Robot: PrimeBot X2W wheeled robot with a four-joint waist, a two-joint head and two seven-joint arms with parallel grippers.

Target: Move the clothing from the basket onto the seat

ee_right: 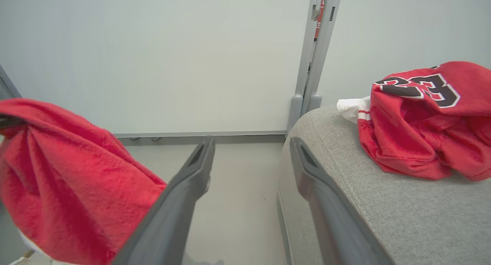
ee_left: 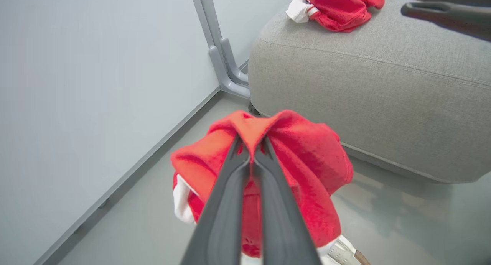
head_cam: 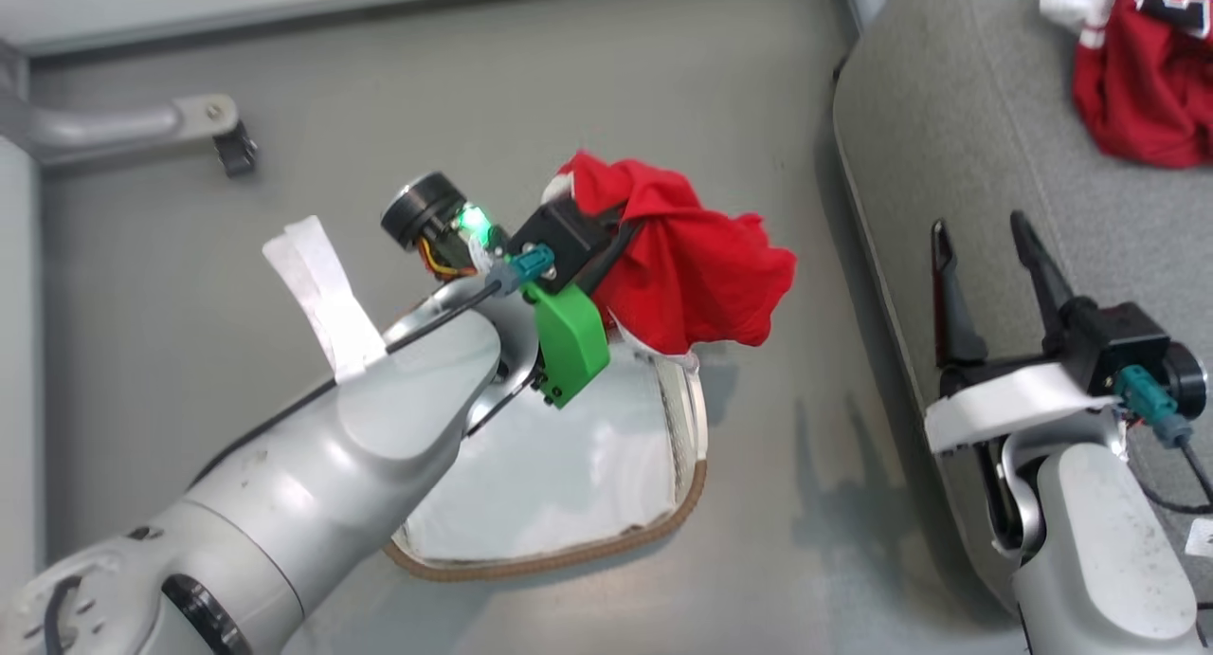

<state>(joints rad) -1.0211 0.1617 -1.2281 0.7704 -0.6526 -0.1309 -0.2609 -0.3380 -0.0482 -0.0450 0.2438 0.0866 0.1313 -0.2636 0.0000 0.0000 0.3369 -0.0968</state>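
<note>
My left gripper [ee_left: 251,147] is shut on a bunched red garment [ee_left: 303,161], which hangs in the air above the far end of the basket [head_cam: 569,553]. That basket shows its brown rim and white liner. In the head view the garment [head_cam: 697,266] hides the left fingertips. The grey seat [head_cam: 948,115] stands to the right, with a red numbered jersey [head_cam: 1147,77] lying on it. My right gripper [head_cam: 986,233] hovers open by the seat's front edge with nothing between its fingers. In the right wrist view the gripper [ee_right: 250,147], the jersey [ee_right: 422,119] and the held garment [ee_right: 69,180] all show.
A pale wall and a grey metal post [ee_left: 226,65] stand close behind the seat's corner [ee_left: 276,38]. A grey bracket with a black foot [head_cam: 204,129] juts out at the far left. Bare grey floor [head_cam: 777,465] lies between basket and seat.
</note>
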